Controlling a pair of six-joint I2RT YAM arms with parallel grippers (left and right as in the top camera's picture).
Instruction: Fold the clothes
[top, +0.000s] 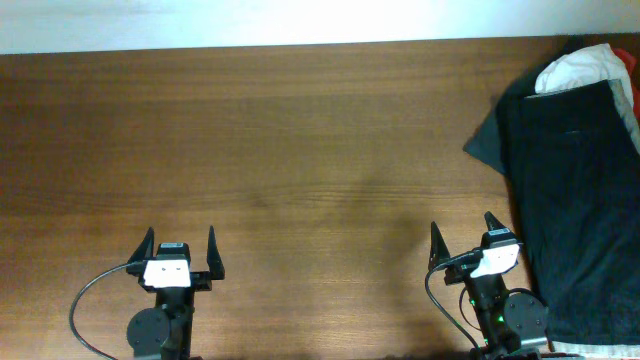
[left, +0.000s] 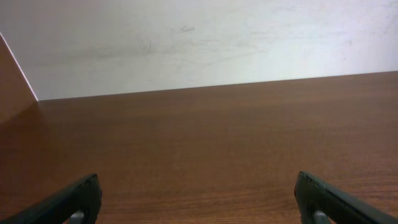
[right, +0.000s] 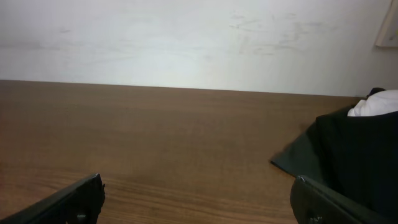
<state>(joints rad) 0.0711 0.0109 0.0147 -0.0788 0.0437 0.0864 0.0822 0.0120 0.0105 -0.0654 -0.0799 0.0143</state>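
Gaping wide, left gripper (top: 181, 236) grasps nothing; right gripper (top: 461, 223) likewise.

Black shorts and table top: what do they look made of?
Black shorts: soft fabric, matte. It lies limp with soft folds and no shine. The fibre cannot be told. Table top: brown wood or wood-look laminate with a satin finish. Grain lines run side to side, with a faint sheen.

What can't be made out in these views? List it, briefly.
1. Overhead: the black shorts are cut off by the right frame edge.
2. Overhead: the white garment lies mostly under the shorts, so its type is unclear.
3. Overhead: the dark grey garment shows only a corner from under the shorts.
4. Overhead: the red garment is a sliver at the right edge.
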